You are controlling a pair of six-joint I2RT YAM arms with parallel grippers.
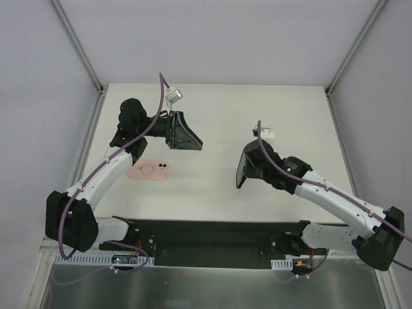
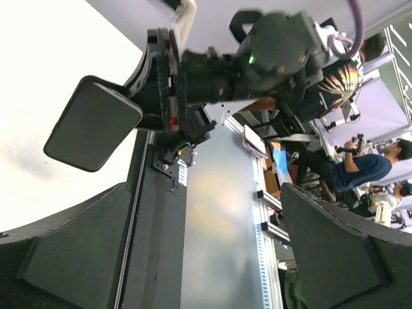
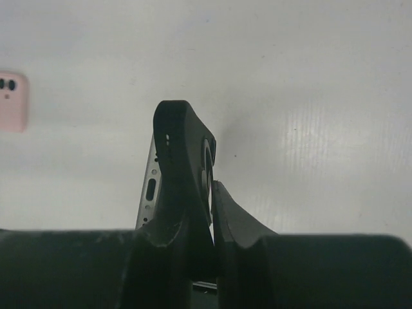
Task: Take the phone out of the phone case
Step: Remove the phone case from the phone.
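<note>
Right tool (image 3: 206,219) clamps black phone case (image 3: 183,148); silver phone (image 3: 147,193) edge shows beside it. Left tool (image 1: 185,132) wide, empty, above tabletop (image 1: 212,109).

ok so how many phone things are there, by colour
black case: 1
silver-edged phone inside it: 1
pink phone or case, cannot tell which: 1
total: 3
</note>
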